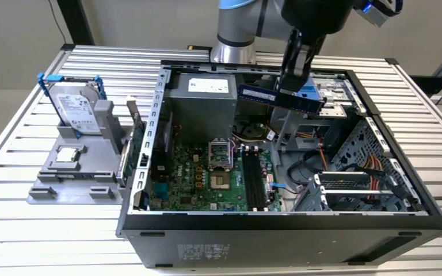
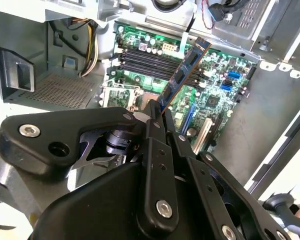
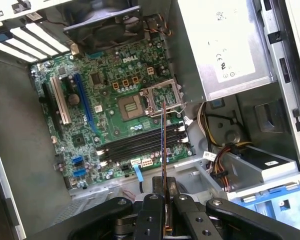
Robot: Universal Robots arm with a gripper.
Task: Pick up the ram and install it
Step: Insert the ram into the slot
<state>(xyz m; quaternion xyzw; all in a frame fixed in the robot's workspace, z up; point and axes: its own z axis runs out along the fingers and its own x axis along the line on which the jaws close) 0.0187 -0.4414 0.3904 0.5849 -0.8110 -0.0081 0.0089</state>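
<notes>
— Where is the long, thin dark-blue ram stick (image 1: 277, 98) with black chips along its face?
— In the air over the open black-and-grey computer case (image 1: 282, 224), pinched between the pressed-together black fingers of the arm's gripper (image 1: 292, 85). It hangs above the green motherboard (image 1: 194, 175), apart from it.
— And the slots?
— The long black memory slots (image 3: 140, 142) lie below. In the first wrist view the ram stick (image 3: 163, 135) shows edge-on, seemingly crossing them, though that angle is hard to judge.
— Beside the case?
— A silver hard drive in a blue frame (image 1: 75, 106) stands upright on the slatted metal table (image 1: 52, 230).
</notes>
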